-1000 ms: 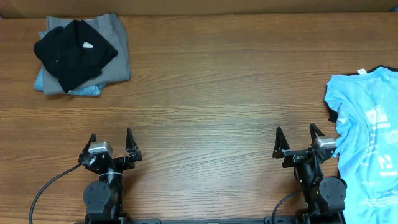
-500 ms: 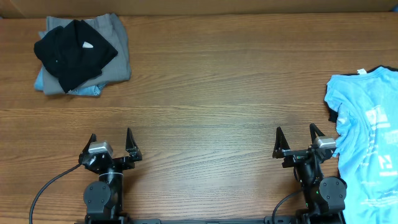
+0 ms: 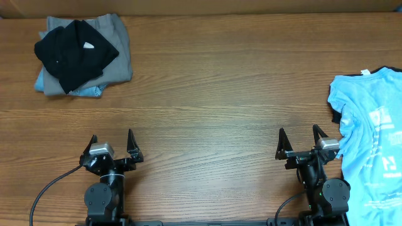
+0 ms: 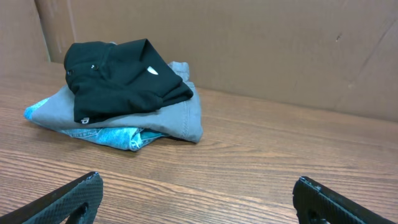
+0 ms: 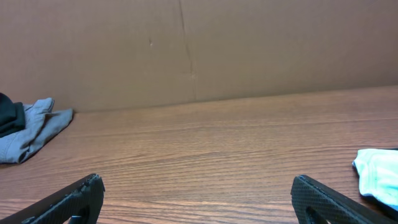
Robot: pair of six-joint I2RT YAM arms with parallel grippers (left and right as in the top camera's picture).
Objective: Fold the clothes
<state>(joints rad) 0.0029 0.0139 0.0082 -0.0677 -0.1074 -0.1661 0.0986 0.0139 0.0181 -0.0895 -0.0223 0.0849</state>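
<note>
A black T-shirt (image 3: pixel 75 53) with a small white neck label lies folded on top of a stack at the table's far left; the left wrist view shows it (image 4: pixel 121 78) too. A light blue printed T-shirt (image 3: pixel 370 141) lies spread out at the right edge, and its corner (image 5: pixel 379 177) shows in the right wrist view. My left gripper (image 3: pixel 112 141) rests open near the front edge, far from the stack, nothing between its fingers. My right gripper (image 3: pixel 298 139) is open too, just left of the blue shirt and apart from it.
Grey trousers (image 3: pixel 116 44) and a light blue garment (image 3: pixel 44 81) lie under the black shirt. A cardboard wall (image 4: pixel 249 43) stands along the table's far edge. Bare wooden tabletop (image 3: pixel 213 94) stretches between the stack and the blue shirt.
</note>
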